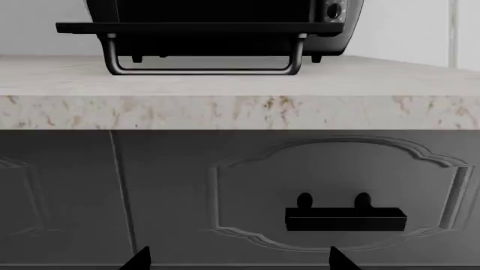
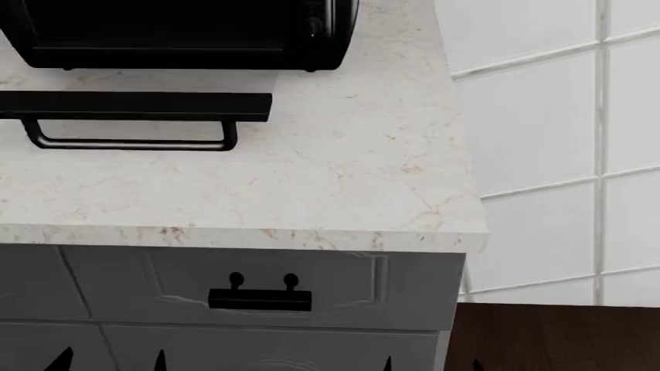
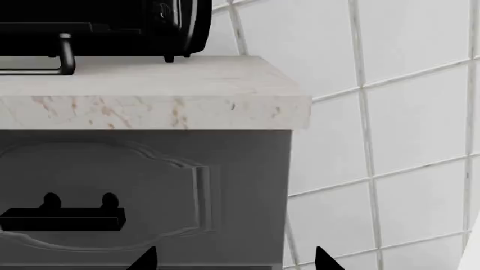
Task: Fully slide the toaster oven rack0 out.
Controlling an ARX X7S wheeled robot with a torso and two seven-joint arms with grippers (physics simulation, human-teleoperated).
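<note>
The glossy black toaster oven (image 2: pixel 185 35) stands at the back left of the marble counter, its knobs (image 2: pixel 314 25) on its right side. Its door slab (image 2: pixel 134 106) lies folded down flat, with the tubular U-shaped handle (image 2: pixel 129 143) toward me. The oven also shows in the left wrist view (image 1: pixel 217 11) and the right wrist view (image 3: pixel 127 22). The rack0 is hidden in the dark cavity. My left gripper (image 1: pixel 238 261) and right gripper (image 3: pixel 234 261) are open and empty, low in front of the grey cabinet, well below the counter. Their tips show in the head view, left (image 2: pixel 108 361) and right (image 2: pixel 431 363).
The marble counter (image 2: pixel 341 185) ends at its right edge by a white tiled wall (image 2: pixel 557 154). Below it is a grey drawer front (image 2: pixel 124 286) with a black bar handle (image 2: pixel 260 299). Dark wood floor (image 2: pixel 557 336) shows at the lower right.
</note>
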